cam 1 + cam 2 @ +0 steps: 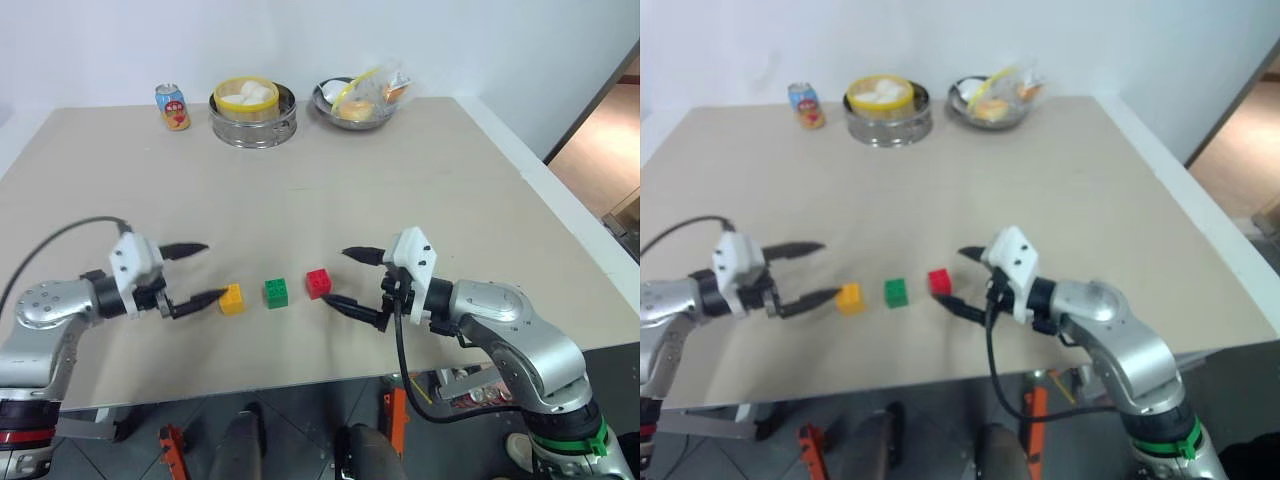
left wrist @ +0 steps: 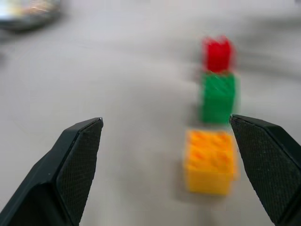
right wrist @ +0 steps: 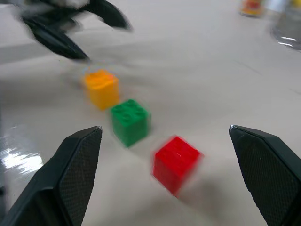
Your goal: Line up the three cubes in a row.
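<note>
The three cubes lie in a short row near the table's front edge: yellow-orange (image 1: 232, 299), green (image 1: 276, 292), red (image 1: 318, 283). The row slants slightly, with red farthest back, and small gaps separate the cubes. My left gripper (image 1: 213, 271) is open just left of the yellow-orange cube (image 2: 210, 161), one fingertip close beside it, nothing held. Just right of the red cube (image 3: 176, 162), my right gripper (image 1: 336, 275) is open and empty. The right wrist view has the green cube (image 3: 130, 121) in the middle of the row and the left gripper (image 3: 80, 28) beyond it.
At the table's far edge stand a soda can (image 1: 172, 107), a metal steamer (image 1: 252, 125) with buns in it, and a metal bowl (image 1: 357, 118) of food. Bare tabletop stretches between those and the cubes. The front edge runs close below the grippers.
</note>
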`<state>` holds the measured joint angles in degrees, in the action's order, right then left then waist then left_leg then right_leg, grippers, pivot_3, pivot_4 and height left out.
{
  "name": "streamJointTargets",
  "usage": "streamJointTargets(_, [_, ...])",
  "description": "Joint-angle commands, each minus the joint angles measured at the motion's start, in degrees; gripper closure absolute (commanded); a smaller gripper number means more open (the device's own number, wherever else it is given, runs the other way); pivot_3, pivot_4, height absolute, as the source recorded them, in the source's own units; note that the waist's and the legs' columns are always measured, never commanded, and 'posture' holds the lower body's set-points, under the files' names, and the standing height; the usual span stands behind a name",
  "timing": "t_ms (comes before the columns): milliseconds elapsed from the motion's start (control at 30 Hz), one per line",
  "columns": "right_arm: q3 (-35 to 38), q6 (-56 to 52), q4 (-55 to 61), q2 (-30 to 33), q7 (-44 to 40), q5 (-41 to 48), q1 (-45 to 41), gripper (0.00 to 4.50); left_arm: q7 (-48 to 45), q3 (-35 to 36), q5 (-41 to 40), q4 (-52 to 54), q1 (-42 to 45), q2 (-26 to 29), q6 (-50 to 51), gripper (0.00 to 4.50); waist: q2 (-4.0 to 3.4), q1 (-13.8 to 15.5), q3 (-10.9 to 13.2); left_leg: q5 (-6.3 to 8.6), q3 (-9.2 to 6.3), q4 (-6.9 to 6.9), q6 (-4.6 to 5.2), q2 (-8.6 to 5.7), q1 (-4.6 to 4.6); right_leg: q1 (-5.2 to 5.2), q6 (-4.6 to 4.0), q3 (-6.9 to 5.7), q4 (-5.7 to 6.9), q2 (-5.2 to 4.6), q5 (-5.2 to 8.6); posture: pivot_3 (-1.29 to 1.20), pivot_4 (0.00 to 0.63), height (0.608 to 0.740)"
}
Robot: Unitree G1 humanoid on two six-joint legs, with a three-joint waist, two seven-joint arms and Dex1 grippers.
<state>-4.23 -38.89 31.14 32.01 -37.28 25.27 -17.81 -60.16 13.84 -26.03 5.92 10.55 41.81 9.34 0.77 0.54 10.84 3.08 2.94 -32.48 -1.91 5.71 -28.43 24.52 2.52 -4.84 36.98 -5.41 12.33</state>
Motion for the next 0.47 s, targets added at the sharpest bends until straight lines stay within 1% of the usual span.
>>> streamJointTargets(33, [5.64,-0.73,-0.31,-1.7,6.32,-0.96,-0.54,0.0,4.09,3.18,-1.29,2.45,-0.82,0.28,2.54,0.05,0.0,0.0,0.0,0.0,0.0,-0.01,0.0,0.0,0.0,0.0,0.0,0.0,0.0,0.0,0.0,0.0,0.15,0.74])
streamJointTargets(100, [7.31,-3.36,-1.63,-3.38,10.01,-0.73,-2.43,0.0,5.7,3.2,-1.09,2.14,-0.36,0.29,3.65,0.05,0.0,-0.01,0.0,0.0,-0.01,-0.03,0.0,0.0,0.01,0.0,-0.01,-0.02,0.0,0.0,-0.01,0.0,0.15,0.74])
streamJointTargets(167, [7.38,-5.07,-2.38,-4.42,12.46,-1.33,-4.3,0.0,7.47,2.79,-1.12,1.47,0.97,0.07,5.28,0.05,-0.01,-0.02,0.0,0.0,-0.01,-0.04,0.0,0.0,0.01,0.03,-0.06,-0.03,0.0,0.0,-0.04,0.0,0.15,0.74])
streamJointTargets(367, [5.97,-4.67,-3.65,-4.44,14.01,-3.34,-6.07,0.0,12.25,0.59,0.55,-1.13,5.59,-1.61,7.91,0.05,0.0,0.07,0.0,0.0,-0.01,-0.03,0.0,-0.01,0.0,0.0,-0.09,-0.06,0.0,-0.01,-0.08,0.0,0.15,0.74])
streamJointTargets(467, [5.28,-3.7,-3.63,-4.27,14.02,-4.26,-5.53,0.0,11.69,-2.11,2.77,-2.17,6.94,-1.8,6.42,0.05,0.0,0.05,0.0,0.0,0.01,-0.03,0.0,-0.01,0.0,0.01,-0.05,-0.04,0.0,0.0,-0.08,0.0,0.15,0.74])
